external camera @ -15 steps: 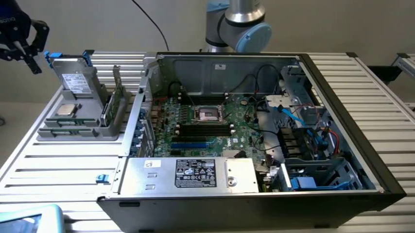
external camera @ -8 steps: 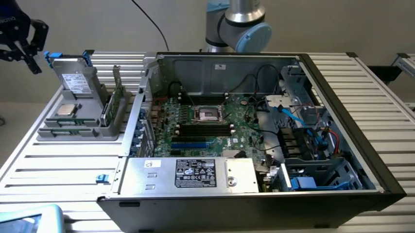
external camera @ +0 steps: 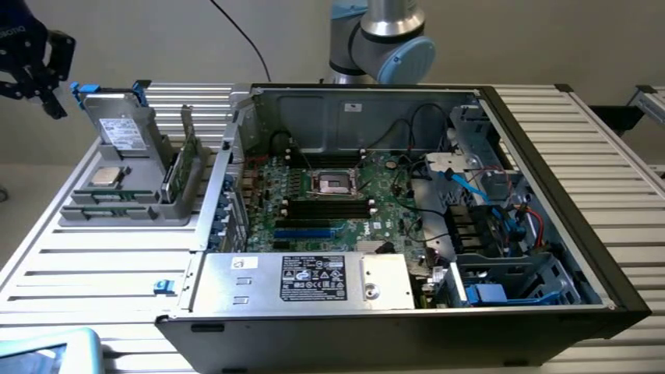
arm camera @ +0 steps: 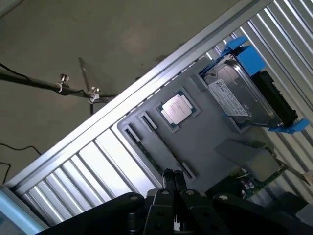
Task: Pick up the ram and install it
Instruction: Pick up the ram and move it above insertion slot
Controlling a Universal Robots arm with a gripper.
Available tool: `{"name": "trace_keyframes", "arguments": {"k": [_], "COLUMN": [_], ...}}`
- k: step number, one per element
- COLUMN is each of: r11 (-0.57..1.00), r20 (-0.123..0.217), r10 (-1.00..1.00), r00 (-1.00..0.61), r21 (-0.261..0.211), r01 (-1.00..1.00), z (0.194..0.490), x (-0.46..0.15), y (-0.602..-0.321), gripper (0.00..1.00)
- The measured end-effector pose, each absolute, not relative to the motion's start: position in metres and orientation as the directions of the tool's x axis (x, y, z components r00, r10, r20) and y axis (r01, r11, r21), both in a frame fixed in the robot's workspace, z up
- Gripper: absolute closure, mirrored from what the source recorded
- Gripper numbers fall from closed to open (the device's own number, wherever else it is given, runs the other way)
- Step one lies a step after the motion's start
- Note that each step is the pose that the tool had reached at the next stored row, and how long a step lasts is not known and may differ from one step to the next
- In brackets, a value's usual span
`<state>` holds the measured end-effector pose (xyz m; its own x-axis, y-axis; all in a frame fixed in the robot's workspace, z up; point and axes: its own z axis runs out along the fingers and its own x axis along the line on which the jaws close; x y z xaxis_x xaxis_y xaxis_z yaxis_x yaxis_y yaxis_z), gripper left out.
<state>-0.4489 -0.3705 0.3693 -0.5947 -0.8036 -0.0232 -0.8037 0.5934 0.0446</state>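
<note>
Currently holding nothing, with the gripper [external camera: 47,97] [arm camera: 172,182] pressed together, poised high over the ram end of the grey tray [external camera: 124,220]. Note the ram [external camera: 109,209] [arm camera: 156,149] down from the jaws: seated on edge in the tray's long slot at that end, just past the processor [external camera: 107,175], long axis along that tray edge.

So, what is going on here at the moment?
A robot arm's gripper, shut and holding nothing, hovers above the grey parts tray, which stands beside the open computer case. The ram lies in its slot on the tray, not yet picked up. The memory slots on the motherboard look empty.
</note>
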Motion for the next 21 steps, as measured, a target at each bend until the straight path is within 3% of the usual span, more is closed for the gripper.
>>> {"name": "trace_keyframes", "arguments": {"k": [21], "r11": [0.253], "r20": [0.001], "r10": [-0.967], "r00": [-0.254], "r21": [0.039], "r01": [-0.967], "z": [0.3683], "x": [-0.4489], "y": [-0.3704], "gripper": [0.89]}}
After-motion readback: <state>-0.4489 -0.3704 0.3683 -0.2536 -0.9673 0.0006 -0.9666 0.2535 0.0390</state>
